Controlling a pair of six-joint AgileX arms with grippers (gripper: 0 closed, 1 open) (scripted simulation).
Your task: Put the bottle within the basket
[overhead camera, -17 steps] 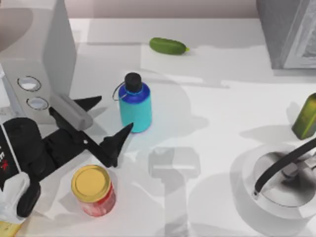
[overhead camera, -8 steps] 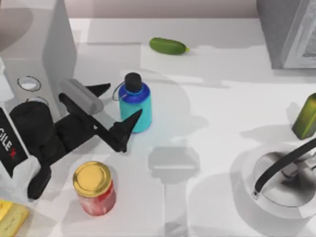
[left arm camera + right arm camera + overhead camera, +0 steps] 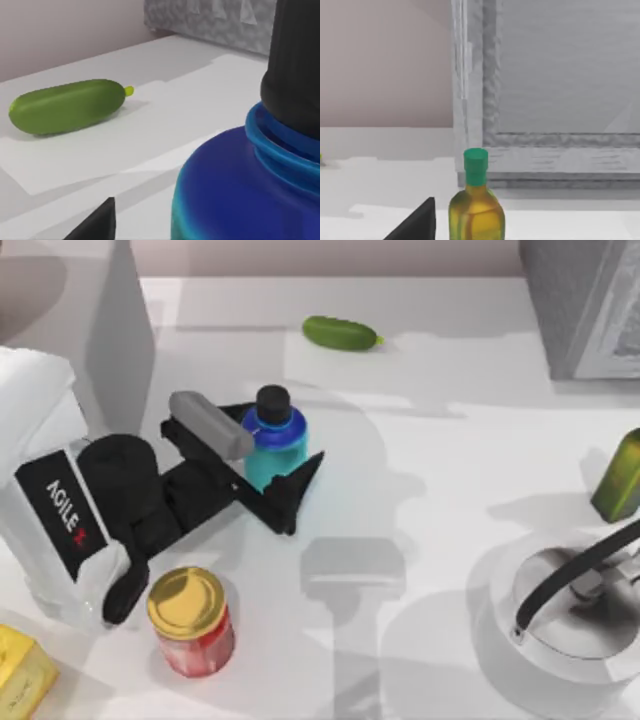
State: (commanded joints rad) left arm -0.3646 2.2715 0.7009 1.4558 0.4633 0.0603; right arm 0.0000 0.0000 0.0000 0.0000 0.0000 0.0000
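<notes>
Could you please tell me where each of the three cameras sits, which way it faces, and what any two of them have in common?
Top view: above the table, looking down; the left gripper straddles the bottle, and a bit of the right arm shows at the right edge.
Left wrist view: on the left arm, facing the bottle up close and the cucumber beyond; a dark fingertip shows.
Right wrist view: on the right arm, facing the olive bottle; a fingertip shows.
Shared: top and left wrist views both show the bottle and cucumber.

The bottle [image 3: 277, 445], turquoise with a dark blue shoulder and a black screw cap, stands upright on the worktop [image 3: 450, 470] at its left half, between the left gripper's [image 3: 275, 455] spread jaws.
</notes>
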